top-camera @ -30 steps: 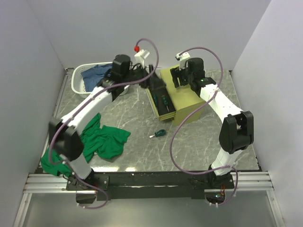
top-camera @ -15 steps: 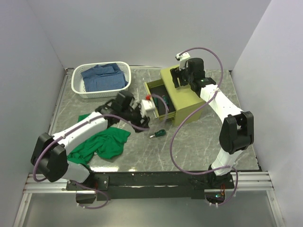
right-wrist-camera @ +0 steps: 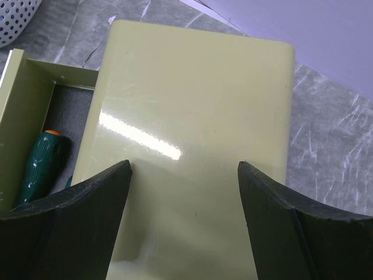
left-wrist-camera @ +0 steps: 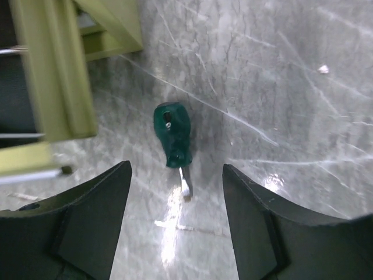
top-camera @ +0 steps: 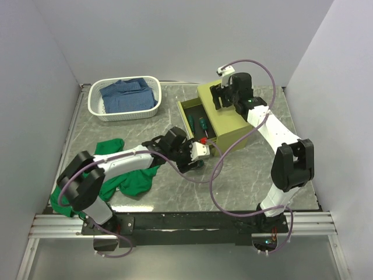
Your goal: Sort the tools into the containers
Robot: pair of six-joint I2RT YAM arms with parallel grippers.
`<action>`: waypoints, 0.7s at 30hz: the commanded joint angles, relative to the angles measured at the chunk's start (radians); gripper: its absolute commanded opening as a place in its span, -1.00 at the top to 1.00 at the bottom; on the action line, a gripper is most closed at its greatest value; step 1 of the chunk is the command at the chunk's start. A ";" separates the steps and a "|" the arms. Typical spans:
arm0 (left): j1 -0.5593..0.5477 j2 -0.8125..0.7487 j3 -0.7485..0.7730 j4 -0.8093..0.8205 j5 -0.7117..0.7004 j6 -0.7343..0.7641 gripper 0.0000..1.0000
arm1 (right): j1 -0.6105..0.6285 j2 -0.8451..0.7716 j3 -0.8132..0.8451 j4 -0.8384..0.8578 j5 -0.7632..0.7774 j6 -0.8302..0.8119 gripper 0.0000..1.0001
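A stubby dark-green screwdriver (left-wrist-camera: 172, 134) lies on the marble table, blade toward me. My left gripper (left-wrist-camera: 176, 172) is open and low over it, with the blade between the fingertips and the handle just beyond them. In the top view the left gripper (top-camera: 197, 154) sits just in front of the olive-yellow tool chest (top-camera: 227, 119). The chest's drawer (top-camera: 185, 119) is pulled out and holds two green screwdrivers (top-camera: 201, 124). My right gripper (top-camera: 224, 96) is open and empty above the chest top (right-wrist-camera: 192, 116); one drawer screwdriver (right-wrist-camera: 41, 163) shows there. The hammer and hex-key set are out of view.
A white lattice basket (top-camera: 98, 108) with blue cloth stands at the back left. A green cloth (top-camera: 131, 175) lies under my left arm at the front left. The drawer's corner (left-wrist-camera: 58, 76) is just beyond my left gripper. Walls close in three sides.
My left arm has swung from the back by the drawer down to the front of the chest, over the stubby screwdriver on the table. The right arm has not moved.
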 commanded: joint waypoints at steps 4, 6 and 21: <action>-0.018 0.129 0.044 0.100 -0.011 -0.004 -0.41 | -0.022 -0.006 -0.065 -0.189 0.012 0.009 -0.63; -0.019 0.156 0.047 0.130 -0.018 -0.010 -0.41 | -0.026 -0.009 -0.067 -0.193 0.010 0.010 -0.63; -0.070 0.295 0.116 0.100 0.028 -0.008 -0.18 | -0.059 -0.055 -0.125 -0.193 -0.005 0.007 -0.63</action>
